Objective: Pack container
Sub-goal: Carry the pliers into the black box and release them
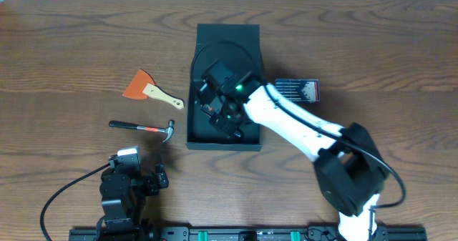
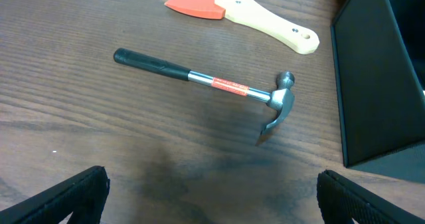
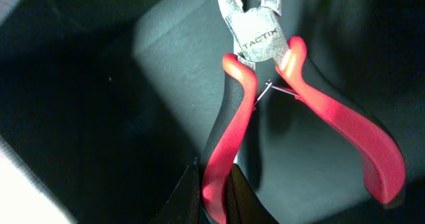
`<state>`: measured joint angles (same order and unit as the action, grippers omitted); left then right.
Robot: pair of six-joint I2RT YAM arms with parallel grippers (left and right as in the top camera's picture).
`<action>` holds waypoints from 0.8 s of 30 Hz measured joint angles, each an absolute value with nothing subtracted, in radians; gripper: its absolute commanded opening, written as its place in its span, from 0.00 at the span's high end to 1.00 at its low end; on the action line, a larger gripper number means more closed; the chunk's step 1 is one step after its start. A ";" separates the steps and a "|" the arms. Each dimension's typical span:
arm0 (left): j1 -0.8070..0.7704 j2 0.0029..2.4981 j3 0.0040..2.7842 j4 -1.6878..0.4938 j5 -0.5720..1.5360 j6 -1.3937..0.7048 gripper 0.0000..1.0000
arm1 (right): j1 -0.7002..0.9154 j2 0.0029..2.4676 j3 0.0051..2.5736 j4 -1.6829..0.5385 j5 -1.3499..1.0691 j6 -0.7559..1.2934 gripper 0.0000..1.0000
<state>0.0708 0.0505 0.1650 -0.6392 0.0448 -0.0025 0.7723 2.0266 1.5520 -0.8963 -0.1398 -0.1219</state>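
One red-handled pliers (image 3: 234,117) hangs inside the container (image 1: 229,35), pinched by right jaws; left jaws gape empty.

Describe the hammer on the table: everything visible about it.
The hammer is a small claw hammer: black rubbery-looking grip, shiny metal shaft with a red-orange label, grey steel head with a curved claw. It lies flat on the wooden table, with its head toward the container but apart from it, and the orange scraper is nearby. Only the table touches it.
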 measured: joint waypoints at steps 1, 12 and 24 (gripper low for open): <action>0.071 0.051 0.165 -0.639 0.045 -0.002 0.01 | 0.775 2.042 1.552 -0.896 -0.139 -0.122 0.94; 0.071 0.051 0.165 -0.639 0.045 -0.002 0.01 | 0.777 2.093 1.557 -0.876 -0.115 -0.144 0.62; 0.071 0.051 0.165 -0.639 0.045 -0.002 0.02 | 0.777 1.951 1.680 -0.947 -0.081 -0.139 0.28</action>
